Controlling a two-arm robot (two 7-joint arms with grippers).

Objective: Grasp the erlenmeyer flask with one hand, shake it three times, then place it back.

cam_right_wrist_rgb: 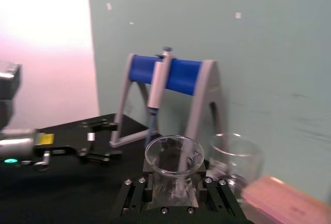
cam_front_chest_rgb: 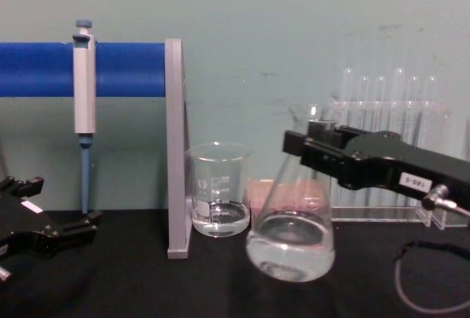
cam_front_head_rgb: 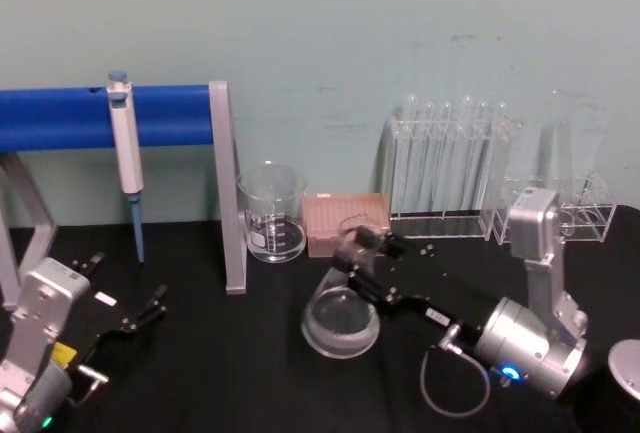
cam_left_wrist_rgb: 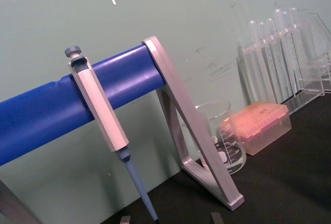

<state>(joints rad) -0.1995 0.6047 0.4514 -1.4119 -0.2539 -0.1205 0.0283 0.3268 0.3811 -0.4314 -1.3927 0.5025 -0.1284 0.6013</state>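
The right gripper [cam_front_head_rgb: 362, 243] reaches in from the right side of the black bench [cam_front_head_rgb: 200, 383], its long black jaws closed narrowly on the neck of the clear glass conical erlenmeyer flask [cam_front_head_rgb: 340, 325]. In the chest view the right gripper [cam_front_chest_rgb: 302, 145] grips just under the flared rim, and the flask [cam_front_chest_rgb: 290, 237] has a little clear liquid in its wide base. I cannot tell whether the base touches the bench. The flask is near the middle of the bench, in front of a squat clear glass beaker [cam_front_head_rgb: 272, 211] and a pink rectangular box [cam_front_head_rgb: 345, 221] that stand side by side by the far wall. To the right of the box is a clear plastic rack of thin test tubes [cam_front_head_rgb: 450, 163].

The left gripper [cam_front_head_rgb: 128, 293] sits low at the near left corner, well apart from the flask, its fingers spread wide and holding nothing. Behind it, a grey and blue pipette [cam_front_head_rgb: 125, 153] hangs on a stand with a blue horizontal bar [cam_front_head_rgb: 60, 118] and grey legs.
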